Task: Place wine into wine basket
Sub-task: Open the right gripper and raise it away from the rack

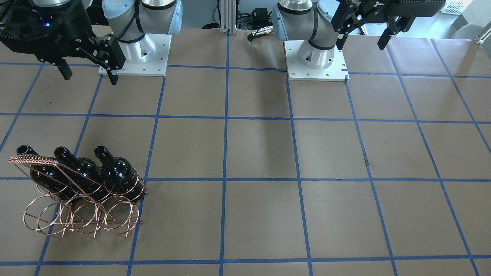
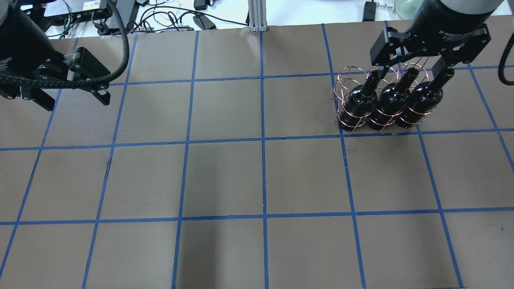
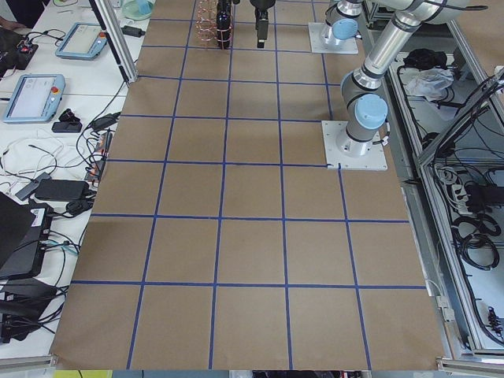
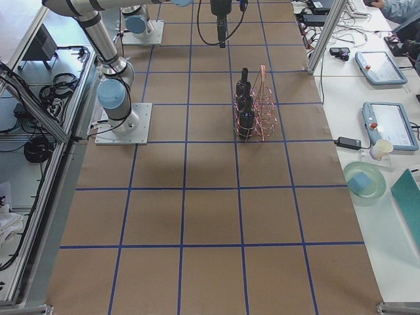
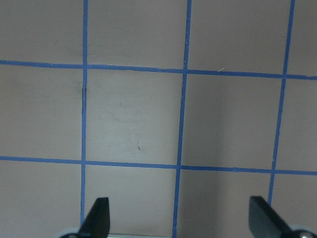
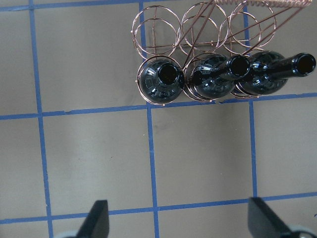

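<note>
Three near-black wine bottles (image 1: 78, 170) stand upright side by side in one row of rings of the copper wire basket (image 1: 80, 218). They also show in the overhead view (image 2: 389, 102) and the right wrist view (image 6: 215, 82). The basket's other row of rings (image 6: 156, 32) holds nothing. My right gripper (image 1: 90, 73) is open and empty, raised on the robot's side of the bottles; it shows too in its wrist view (image 6: 179, 204). My left gripper (image 2: 76, 103) is open and empty, high over bare table at the other end, as its wrist view (image 5: 178, 203) shows.
The table is brown paper with a blue tape grid (image 2: 263, 140). The two arm bases (image 1: 134, 53) stand at the robot's edge. Cables and power supplies (image 2: 160, 16) lie past the table's far edge. Tablets and clutter (image 4: 387, 125) sit on a side bench.
</note>
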